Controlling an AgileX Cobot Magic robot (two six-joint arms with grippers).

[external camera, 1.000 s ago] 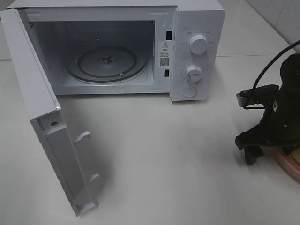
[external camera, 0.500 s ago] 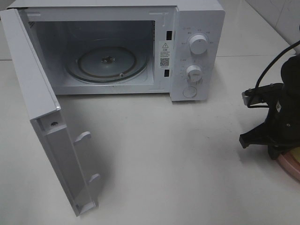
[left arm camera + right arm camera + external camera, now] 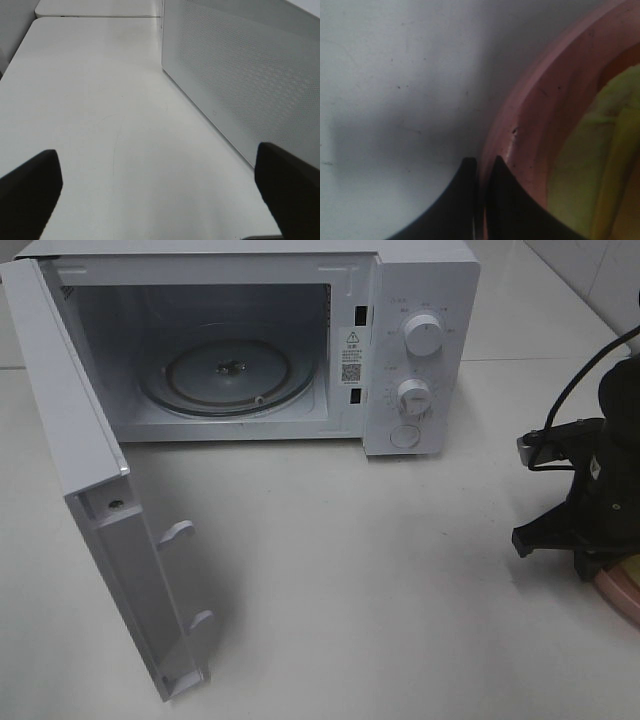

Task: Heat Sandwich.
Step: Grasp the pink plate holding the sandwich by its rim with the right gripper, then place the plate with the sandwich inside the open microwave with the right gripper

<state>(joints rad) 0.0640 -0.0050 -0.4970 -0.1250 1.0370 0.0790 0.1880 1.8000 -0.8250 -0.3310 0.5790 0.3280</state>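
Note:
The sandwich [image 3: 600, 165] shows as yellow-green filling on the pink plate [image 3: 540, 125]; in the exterior high view only a sliver of the plate [image 3: 622, 588] shows at the right edge under my right arm [image 3: 590, 510]. My right gripper [image 3: 481, 172] is shut on the plate's rim, with its two black fingers pinched together there. My left gripper [image 3: 160, 195] is open and holds nothing, over bare table beside the microwave's perforated open door [image 3: 240, 85]. That left gripper is out of the exterior high view.
The white microwave [image 3: 415, 340] stands at the back with its door [image 3: 95, 490] swung wide open toward the front left. Its glass turntable [image 3: 228, 375] is bare. White table [image 3: 380, 580] lies between the microwave and the plate.
My right gripper has gone from open to shut on the plate's rim. The right arm shifted slightly to the right. The left side has not moved.

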